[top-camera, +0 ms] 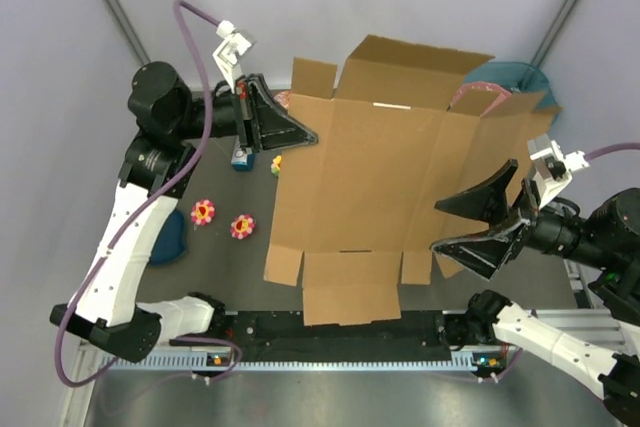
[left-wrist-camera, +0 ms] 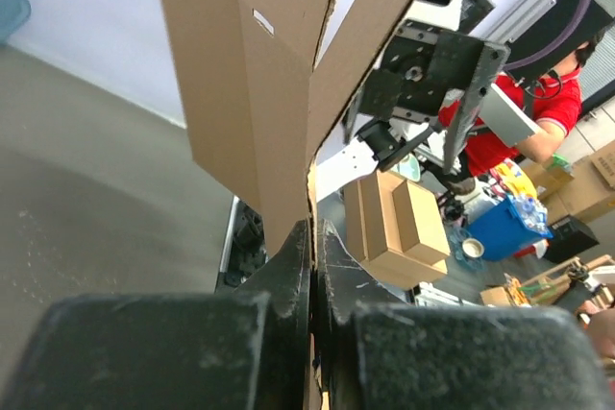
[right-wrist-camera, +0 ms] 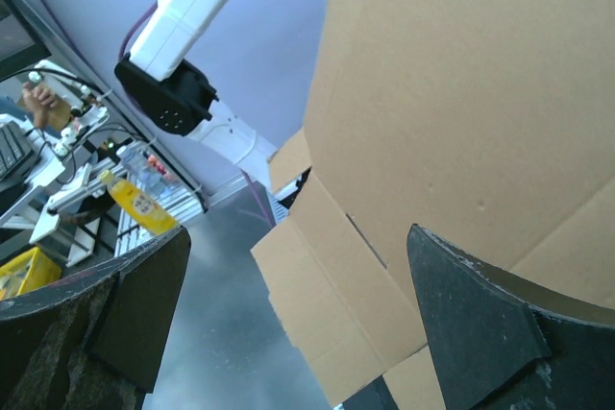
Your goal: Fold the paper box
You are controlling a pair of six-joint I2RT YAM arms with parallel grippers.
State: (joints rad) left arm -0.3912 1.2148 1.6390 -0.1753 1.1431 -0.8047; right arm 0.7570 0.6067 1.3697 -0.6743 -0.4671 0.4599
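The paper box point(top-camera: 380, 172) is a large brown cardboard sheet with flaps, held up off the dark table and mostly unfolded. My left gripper point(top-camera: 305, 135) is shut on its left edge; in the left wrist view the cardboard point(left-wrist-camera: 259, 93) runs up from between the closed fingers point(left-wrist-camera: 288, 266). My right gripper point(top-camera: 468, 224) is open over the sheet's right part, one finger above and one below. The right wrist view shows the cardboard point(right-wrist-camera: 461, 122) ahead of the wide-open fingers point(right-wrist-camera: 480, 324).
Two red-and-yellow flower toys point(top-camera: 203, 212) point(top-camera: 242, 226) lie on the table left of the box. A small blue item point(top-camera: 241, 156) sits under the left gripper. A teal and pink object point(top-camera: 490, 87) is behind the box at the back right.
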